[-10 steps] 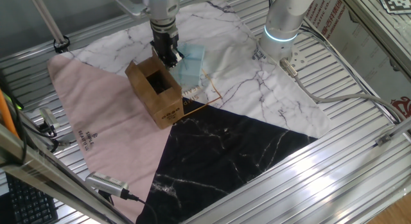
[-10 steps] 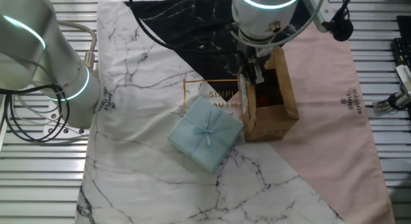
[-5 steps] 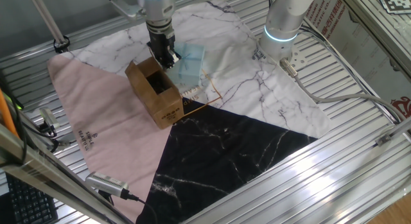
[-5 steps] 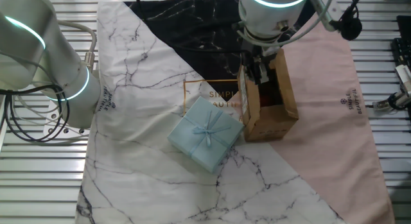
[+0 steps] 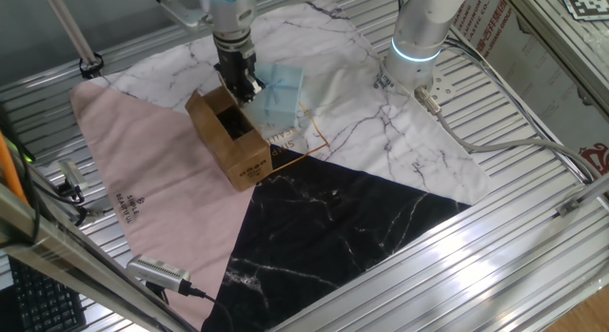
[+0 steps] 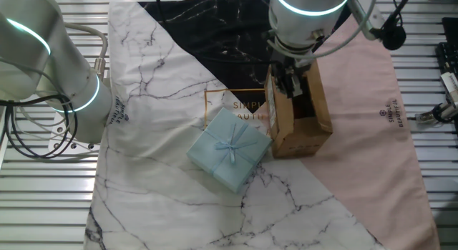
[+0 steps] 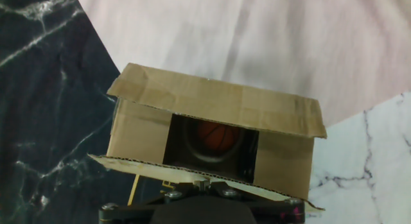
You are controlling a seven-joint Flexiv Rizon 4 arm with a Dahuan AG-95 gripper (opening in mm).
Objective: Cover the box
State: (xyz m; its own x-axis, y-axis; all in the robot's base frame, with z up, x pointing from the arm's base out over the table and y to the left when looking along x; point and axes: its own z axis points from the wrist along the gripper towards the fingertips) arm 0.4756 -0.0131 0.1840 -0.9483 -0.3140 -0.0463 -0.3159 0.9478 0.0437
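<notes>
gripper [image 5: 241, 85] at near flap edge of cardboard box [image 5: 231, 139], box directly below it, open-topped, orange ball [image 7: 217, 135] inside, jaw opening can't tell, pale blue gift box [image 6: 230, 150] just beside, cloth print "simpl" partly readable

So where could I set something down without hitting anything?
Bare cloth on the pink part beyond the box and on the black part. It is crowded where the gripper, box and blue gift box bunch together.
</notes>
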